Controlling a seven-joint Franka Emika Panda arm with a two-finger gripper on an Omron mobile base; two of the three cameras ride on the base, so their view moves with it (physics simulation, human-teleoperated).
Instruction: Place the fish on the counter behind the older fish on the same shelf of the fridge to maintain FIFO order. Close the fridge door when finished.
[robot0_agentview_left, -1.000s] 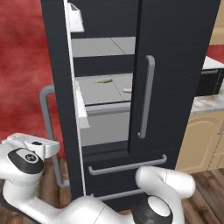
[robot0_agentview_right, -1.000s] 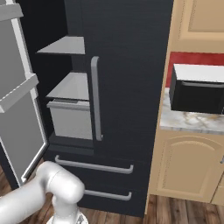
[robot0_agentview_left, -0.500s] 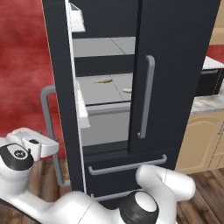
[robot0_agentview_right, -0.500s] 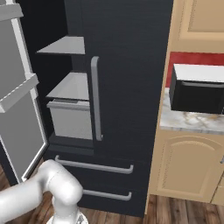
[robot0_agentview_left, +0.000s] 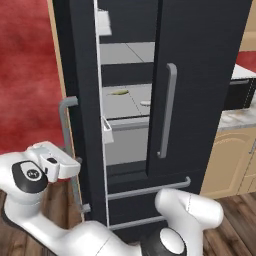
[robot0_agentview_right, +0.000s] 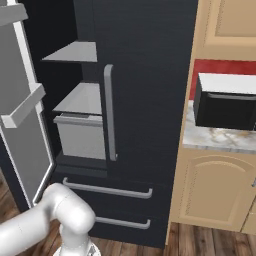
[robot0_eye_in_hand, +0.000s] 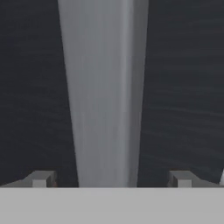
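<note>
Your gripper (robot0_eye_in_hand: 111, 181) stands wide with the open door's grey handle (robot0_eye_in_hand: 103, 96) straight ahead between its fingertips — the fish (robot0_agentview_left: 118, 92) lies well beyond on the shelf (robot0_agentview_left: 131, 102), so closing the fridge (robot0_agentview_left: 200, 65) remains; push that door shut

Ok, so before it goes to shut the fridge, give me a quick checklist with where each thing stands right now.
1. Slender fish lies behind the older fish on the same shelf: ok.
2. Claw open and empty: ok.
3. Door handle centred between the fingertips: ok.
4. Left door shut: not ok, it stands open.
5. Right door shut: ok.
6. Nothing sticks out past the shelf's front edge: ok.
</note>
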